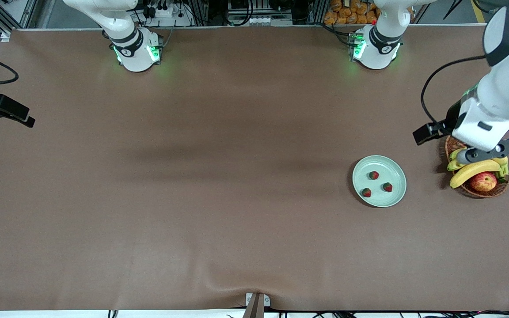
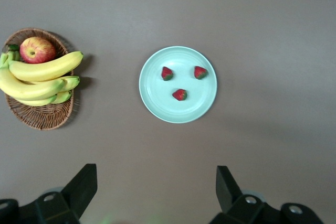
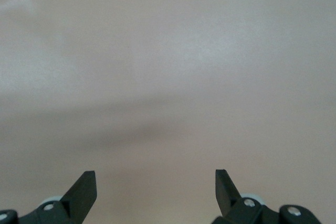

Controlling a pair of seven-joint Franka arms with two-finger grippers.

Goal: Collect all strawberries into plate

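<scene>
All three strawberries (image 1: 374, 175) (image 1: 387, 187) (image 1: 366, 192) lie in the pale green plate (image 1: 398, 172), apart from each other. The plate stands on the brown worktop (image 1: 219, 185) toward the left arm's end, beside a wicker basket (image 1: 475, 191) with bananas (image 1: 473, 170) and an apple (image 1: 483, 181). The left end effector (image 2: 156, 187) hangs over the worktop near the basket, its fingers spread wide and holding nothing. The right end effector (image 3: 156, 187) waits over bare worktop at the right arm's end, also released and empty.

Bare table nearly everywhere

Only the plate (image 1: 379, 181) and, beside it at the left arm's table edge, the fruit basket (image 1: 480, 187) take room.
</scene>
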